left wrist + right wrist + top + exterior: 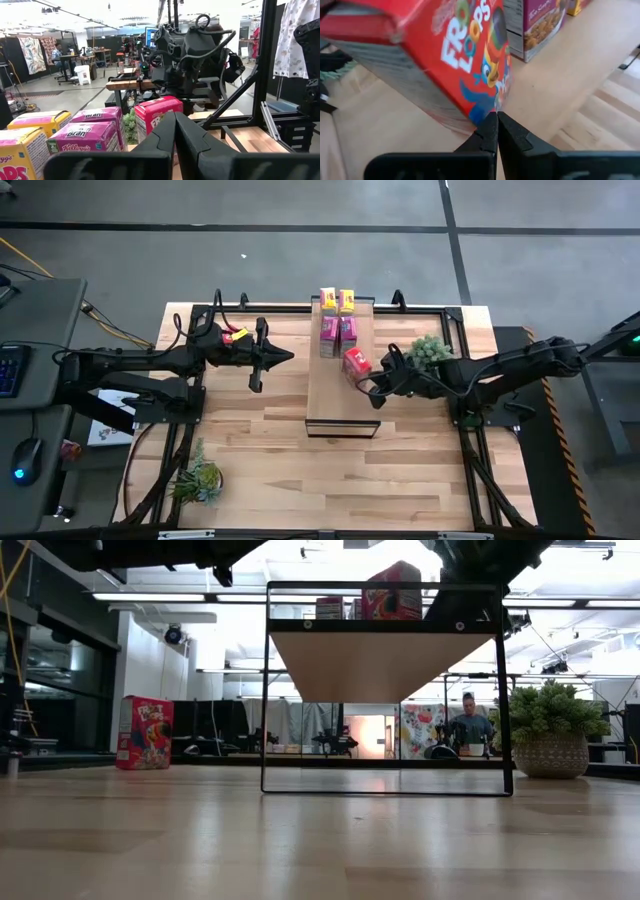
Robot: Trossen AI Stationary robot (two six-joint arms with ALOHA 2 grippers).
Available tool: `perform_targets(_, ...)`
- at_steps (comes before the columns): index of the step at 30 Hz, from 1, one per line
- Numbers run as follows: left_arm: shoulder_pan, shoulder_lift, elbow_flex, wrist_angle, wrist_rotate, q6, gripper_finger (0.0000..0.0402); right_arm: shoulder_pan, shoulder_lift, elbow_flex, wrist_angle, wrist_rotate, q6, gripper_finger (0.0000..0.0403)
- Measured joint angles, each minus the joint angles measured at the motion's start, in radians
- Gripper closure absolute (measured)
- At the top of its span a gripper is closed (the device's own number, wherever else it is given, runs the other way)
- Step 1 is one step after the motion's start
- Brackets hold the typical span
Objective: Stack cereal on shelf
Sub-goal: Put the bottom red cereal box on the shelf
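The shelf (340,395) runs near-to-far at mid table. On it stand two yellow cereal boxes (338,301) at the far end, two pink ones (338,335) in front of them, and a red one (357,362) at the right edge. My right gripper (373,387) is shut, its tips at that red box's lower corner. My left gripper (287,357) is shut and hovers to the left of the shelf, holding nothing. Another red box (145,732) stands on the tabletop. My right gripper (496,120) has its shut fingertips at the red box's bottom corner (482,111), slanting down from the table's right. I cannot tell whether they touch it. The box stands on the shelf board.
A potted plant (432,350) stands just right of the shelf, under my right arm, and another (198,480) near the front left. A dark metal frame (455,315) rims the table. A person (468,725) sits in the room beyond.
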Motion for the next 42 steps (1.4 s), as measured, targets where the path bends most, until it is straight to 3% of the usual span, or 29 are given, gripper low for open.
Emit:
perform_targets(13,0.0,0.0,0.0,0.0,0.0,0.012,0.0401,0.0,0.0,0.0,0.108,-0.056,0.004,0.0403)
perform_targets(29,0.0,0.0,0.0,-0.009,0.0,-0.007,0.0402,0.019,0.001,0.0,0.07,-0.1,0.099,0.0403)
perform_targets(42,0.0,0.0,0.0,-0.015,0.0,-0.008,0.0402,0.042,0.0,0.0,0.107,-0.108,0.084,0.0403)
